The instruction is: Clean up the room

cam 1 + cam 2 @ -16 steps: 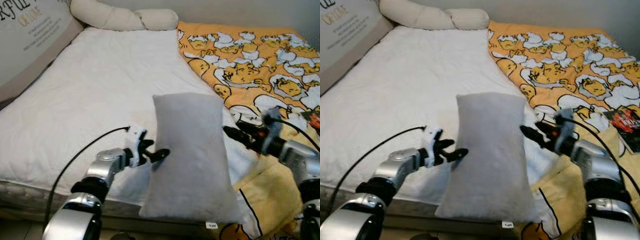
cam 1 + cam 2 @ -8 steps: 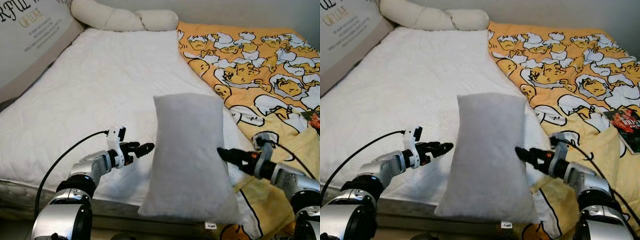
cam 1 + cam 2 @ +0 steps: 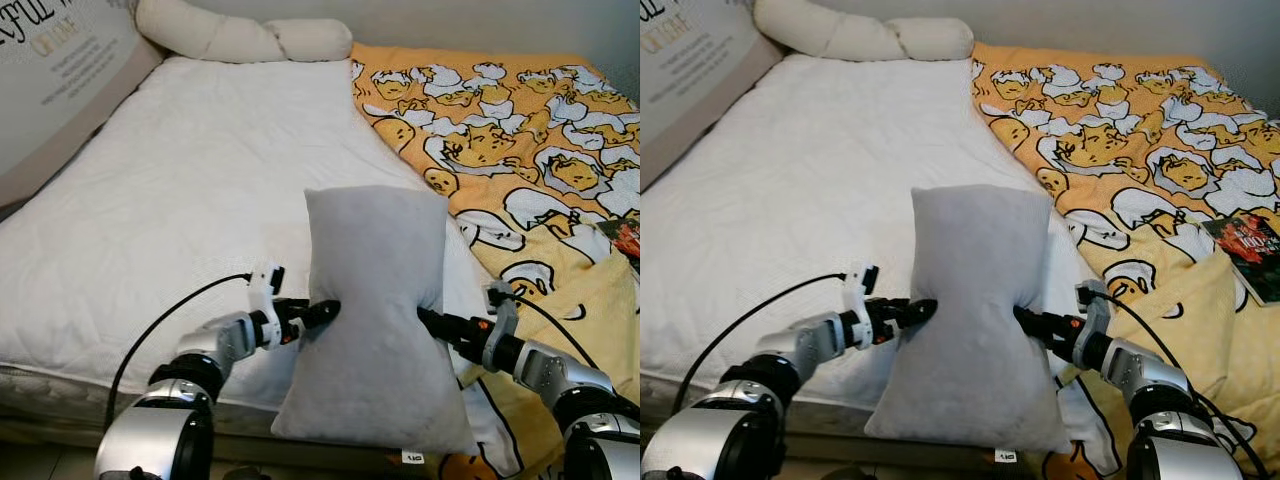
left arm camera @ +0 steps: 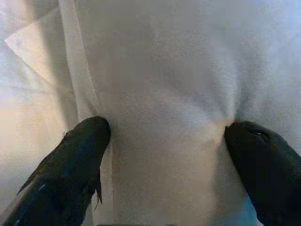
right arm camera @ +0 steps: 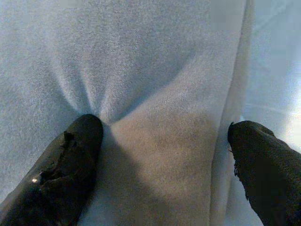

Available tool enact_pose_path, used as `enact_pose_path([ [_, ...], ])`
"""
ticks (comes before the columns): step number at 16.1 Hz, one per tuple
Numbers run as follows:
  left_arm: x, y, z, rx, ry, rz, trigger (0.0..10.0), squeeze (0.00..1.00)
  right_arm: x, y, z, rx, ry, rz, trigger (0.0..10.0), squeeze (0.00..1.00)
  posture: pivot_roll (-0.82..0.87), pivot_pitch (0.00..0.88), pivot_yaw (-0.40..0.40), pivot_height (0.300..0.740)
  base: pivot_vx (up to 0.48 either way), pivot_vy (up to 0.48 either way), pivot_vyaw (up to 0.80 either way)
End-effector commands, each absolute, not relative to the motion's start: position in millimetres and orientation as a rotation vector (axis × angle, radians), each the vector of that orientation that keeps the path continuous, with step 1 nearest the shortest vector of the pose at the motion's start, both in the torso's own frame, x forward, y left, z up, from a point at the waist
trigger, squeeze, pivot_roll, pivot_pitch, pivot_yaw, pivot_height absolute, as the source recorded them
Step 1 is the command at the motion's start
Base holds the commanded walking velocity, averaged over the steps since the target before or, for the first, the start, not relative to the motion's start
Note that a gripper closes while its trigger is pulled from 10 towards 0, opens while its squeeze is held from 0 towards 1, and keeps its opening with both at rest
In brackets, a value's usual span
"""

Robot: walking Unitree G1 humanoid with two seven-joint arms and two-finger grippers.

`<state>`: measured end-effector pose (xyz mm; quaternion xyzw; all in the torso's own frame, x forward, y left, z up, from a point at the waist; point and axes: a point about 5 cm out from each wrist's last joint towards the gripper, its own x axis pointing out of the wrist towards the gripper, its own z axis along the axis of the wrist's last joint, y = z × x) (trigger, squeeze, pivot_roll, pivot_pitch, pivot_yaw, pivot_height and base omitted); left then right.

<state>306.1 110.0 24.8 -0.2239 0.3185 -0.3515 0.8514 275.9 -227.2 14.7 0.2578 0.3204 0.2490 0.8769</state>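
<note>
A grey pillow lies flat at the foot of the bed, its near end over the mattress edge. My left gripper presses into its left side midway along. My right gripper presses into its right side midway along too, so the pillow is pinched in at the waist. In the left wrist view the left gripper is open, with only the right fingertip dug into the grey pillow, the left one at its edge. In the right wrist view the right gripper is open too, its left tip denting the pillow, the right one beyond the pillow's edge.
The white mattress stretches ahead. A yellow cartoon-print blanket covers its right side, with a book lying on it. A long cream bolster lies at the head. A lettered board leans along the left.
Both grippers have closed in from either side and now press into the pillow. Half a second ago both were apart from it. The pillow has narrowed at its middle.
</note>
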Motion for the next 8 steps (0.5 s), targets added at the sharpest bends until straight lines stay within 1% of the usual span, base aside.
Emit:
enact_pose_path([
  [1, 306, 104, 24, -0.43, 0.686, -0.752, 10.0, 0.0, 278, -217, 12, 0.522, 0.692, 0.535, 10.0, 1.0, -0.06, 0.0, 0.023, 0.74, 0.0, 0.0, 0.0],
  [2, 305, 101, 23, -0.43, 0.689, -0.763, 10.0, 0.0, 279, -212, 11, 0.521, 0.689, 0.542, 10.0, 0.0, -0.06, 0.0, 0.025, 0.74, 0.0, 0.0, 0.0],
  [4, 304, 95, 26, -0.453, 0.667, -0.812, 10.0, 0.0, 282, -198, 13, 0.551, 0.669, 0.595, 10.0, 0.0, -0.06, 0.0, 0.025, 0.74, 0.0, 0.0, 0.0],
  [5, 304, 94, 26, -0.454, 0.666, -0.823, 10.0, 0.0, 283, -197, 12, 0.536, 0.669, 0.597, 7.9, 0.0, -0.06, 0.0, 0.027, 0.74, 0.0, 0.0, 0.0],
  [6, 304, 93, 26, -0.454, 0.665, -0.837, 5.5, 0.0, 282, -195, 10, 0.508, 0.677, 0.597, 0.0, 0.0, -0.06, 0.0, 0.027, 0.74, 0.0, 0.0, 0.0],
  [7, 303, 93, 26, -0.462, 0.672, -0.839, 1.6, 0.0, 281, -194, 8, 0.492, 0.688, 0.59, 0.0, 0.0, -0.06, 0.0, 0.025, 0.74, 0.0, 0.0, 0.0],
  [8, 303, 94, 26, -0.469, 0.678, -0.831, 0.0, 0.0, 281, -193, 7, 0.509, 0.684, 0.576, 0.0, 0.0, -0.06, 0.0, 0.025, 0.74, 0.0, 0.0, 0.0],
])
